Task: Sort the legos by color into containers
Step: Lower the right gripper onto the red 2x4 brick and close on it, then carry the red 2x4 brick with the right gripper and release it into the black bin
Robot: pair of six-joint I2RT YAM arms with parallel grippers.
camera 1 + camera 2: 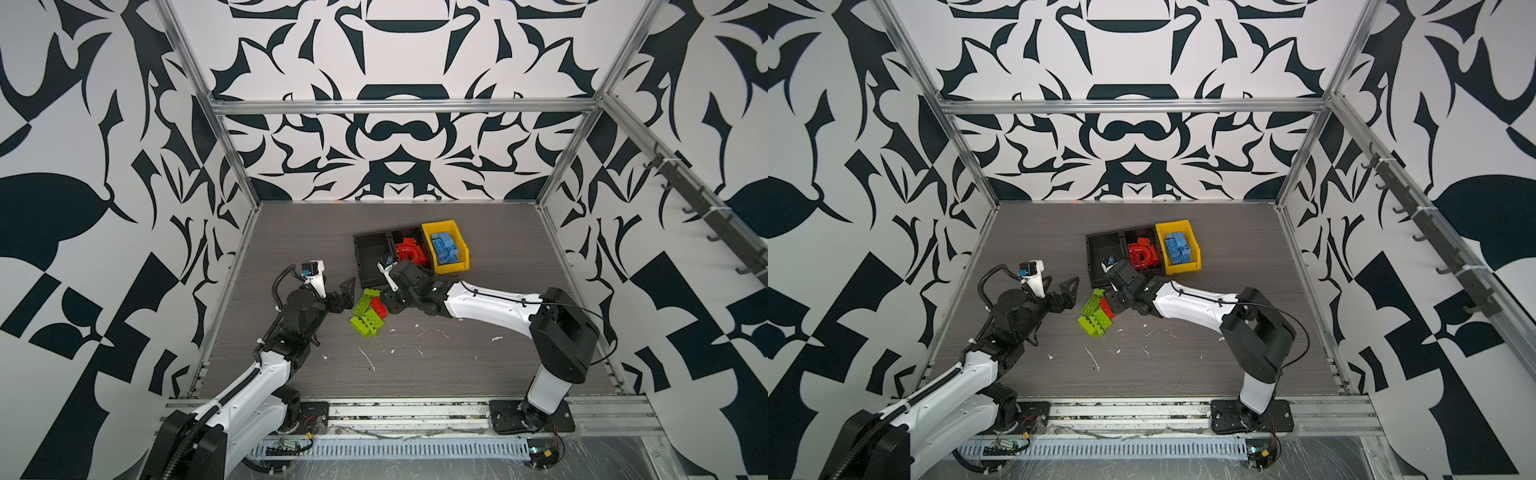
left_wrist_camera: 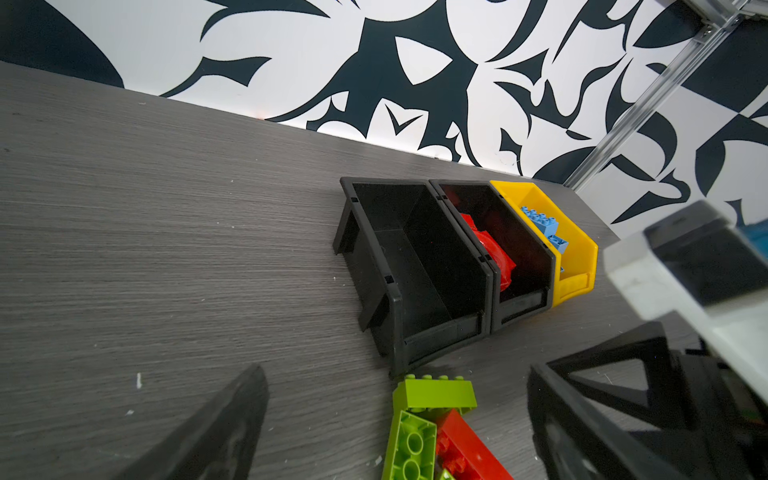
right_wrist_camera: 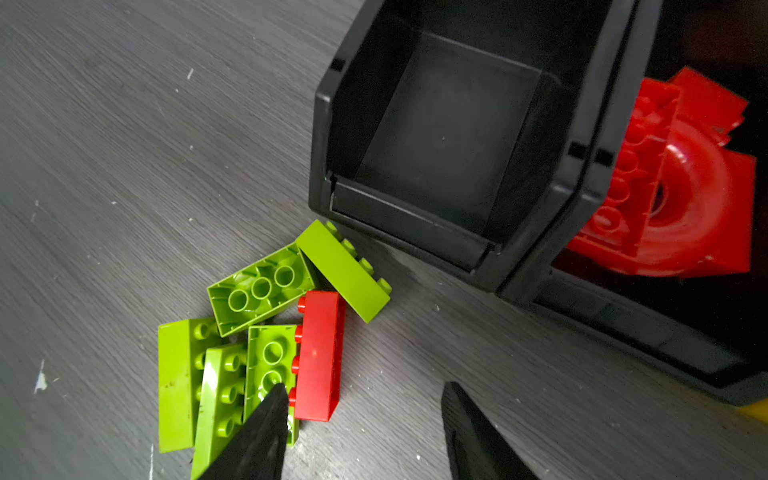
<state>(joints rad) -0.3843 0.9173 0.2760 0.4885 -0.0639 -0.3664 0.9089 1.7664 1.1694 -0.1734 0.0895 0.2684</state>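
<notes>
On the table lies a loose pile of legos: several lime green bricks (image 1: pixel 363 318) (image 3: pixel 262 286) and one red brick (image 1: pixel 379 306) (image 3: pixel 320 353). It lies just in front of the containers. These are an empty black bin (image 1: pixel 370 253) (image 3: pixel 440 137), a black bin (image 2: pixel 523 249) holding red legos with an arch piece (image 1: pixel 409 251), and a yellow bin (image 1: pixel 451 268) holding light blue bricks (image 1: pixel 444 247). My right gripper (image 3: pixel 365 390) hangs open low over the pile. One of its fingers (image 3: pixel 266 428) is over a green brick beside the red one. My left gripper (image 1: pixel 347 297) (image 2: pixel 397 370) stands wide open left of the pile, holding nothing.
Small white scraps (image 1: pixel 368 359) are scattered on the grey tabletop in front of the pile. Patterned walls and an aluminium frame (image 1: pixel 399 106) enclose the table. The right arm (image 1: pixel 490 301) stretches across from the right, just in front of the bins.
</notes>
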